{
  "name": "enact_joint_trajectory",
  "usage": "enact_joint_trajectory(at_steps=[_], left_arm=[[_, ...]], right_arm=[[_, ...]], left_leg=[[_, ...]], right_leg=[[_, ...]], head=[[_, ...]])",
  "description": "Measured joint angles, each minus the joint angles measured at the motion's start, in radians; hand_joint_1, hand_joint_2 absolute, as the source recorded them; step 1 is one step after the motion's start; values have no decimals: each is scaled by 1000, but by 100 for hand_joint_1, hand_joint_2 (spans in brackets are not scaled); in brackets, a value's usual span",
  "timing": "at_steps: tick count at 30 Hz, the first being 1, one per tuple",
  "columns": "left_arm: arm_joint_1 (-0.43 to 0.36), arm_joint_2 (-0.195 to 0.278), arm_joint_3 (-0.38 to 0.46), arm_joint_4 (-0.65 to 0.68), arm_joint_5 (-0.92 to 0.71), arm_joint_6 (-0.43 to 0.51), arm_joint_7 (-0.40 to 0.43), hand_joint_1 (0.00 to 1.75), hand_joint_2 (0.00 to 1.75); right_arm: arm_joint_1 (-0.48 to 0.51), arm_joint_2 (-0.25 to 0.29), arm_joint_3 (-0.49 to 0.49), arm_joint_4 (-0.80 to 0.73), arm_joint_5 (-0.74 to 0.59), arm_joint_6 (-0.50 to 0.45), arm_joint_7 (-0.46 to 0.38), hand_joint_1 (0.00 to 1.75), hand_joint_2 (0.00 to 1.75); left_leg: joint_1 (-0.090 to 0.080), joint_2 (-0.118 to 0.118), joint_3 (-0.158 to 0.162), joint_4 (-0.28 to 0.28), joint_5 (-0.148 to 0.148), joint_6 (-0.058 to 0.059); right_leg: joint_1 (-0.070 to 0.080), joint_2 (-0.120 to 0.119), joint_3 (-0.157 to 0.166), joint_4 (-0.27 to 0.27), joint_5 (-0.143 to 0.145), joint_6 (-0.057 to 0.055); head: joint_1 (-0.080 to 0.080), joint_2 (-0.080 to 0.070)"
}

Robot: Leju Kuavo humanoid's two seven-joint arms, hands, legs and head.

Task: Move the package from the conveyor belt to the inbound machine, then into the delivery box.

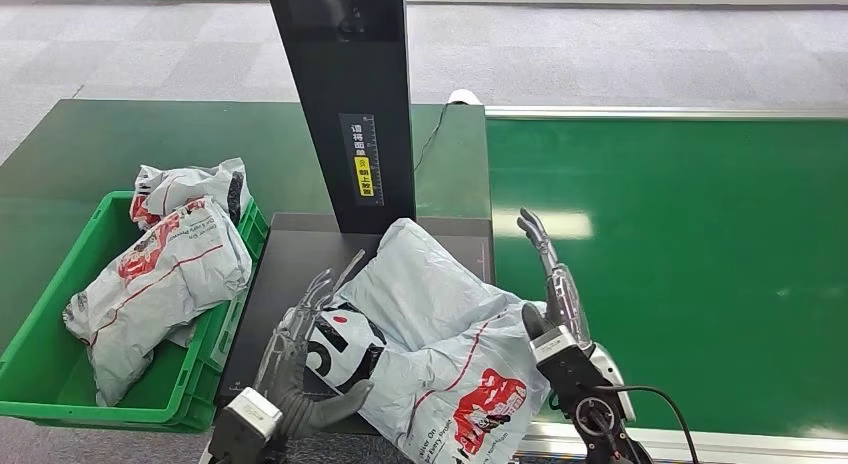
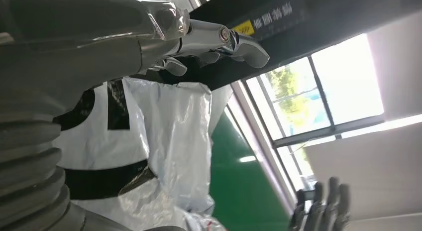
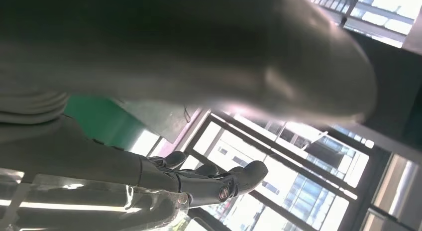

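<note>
The package (image 1: 430, 334), a grey-white plastic mailer with black and red print, lies on the dark platform (image 1: 290, 259) of the inbound machine (image 1: 345, 94), at the foot of its black upright column, with its near end hanging over the platform's front edge and its right side reaching toward the green conveyor belt (image 1: 680, 264). The left hand (image 1: 300, 354) sits at the package's left side, fingers stretched forward along and against the bag and the thumb lying over its near left edge; in the left wrist view the fingers (image 2: 219, 39) reach out straight past the mailer's crinkled film (image 2: 169, 136), so the hand cradles the bag rather than closing round it. The right hand (image 1: 555, 294) stands at the package's right edge with its fingers pointing up and away, extended and apart; the palm seems to rest against the bag, though I cannot tell whether it truly grips it. In the right wrist view its dark fingers (image 3: 219, 181) lie straight against bright windows. To the left, a green delivery box (image 1: 60, 314) on the dark green worktop (image 1: 120, 144) holds 2 similar mailers (image 1: 165, 274).
</note>
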Motion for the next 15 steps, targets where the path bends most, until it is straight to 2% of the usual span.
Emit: enact_joint_trajectory(at_steps=[1, 8, 15], left_arm=[[-4, 3, -13, 6, -36, 9, 13, 0, 175], [-56, 23, -86, 88, -243, 60, 165, 0, 175], [-100, 29, -103, 188, -359, 103, 287, 0, 175]], right_arm=[[3, 2, -5, -2, -6, -5, 1, 0, 175], [24, 5, -14, -20, -26, -33, 9, 0, 175], [52, 7, -19, -45, -21, -52, 19, 0, 175]], left_leg=[[0, 0, 0, 0, 0, 0], [0, 0, 0, 0, 0, 0], [0, 0, 0, 0, 0, 0]], right_leg=[[0, 0, 0, 0, 0, 0], [0, 0, 0, 0, 0, 0], [0, 0, 0, 0, 0, 0]], head=[[0, 0], [0, 0], [0, 0]])
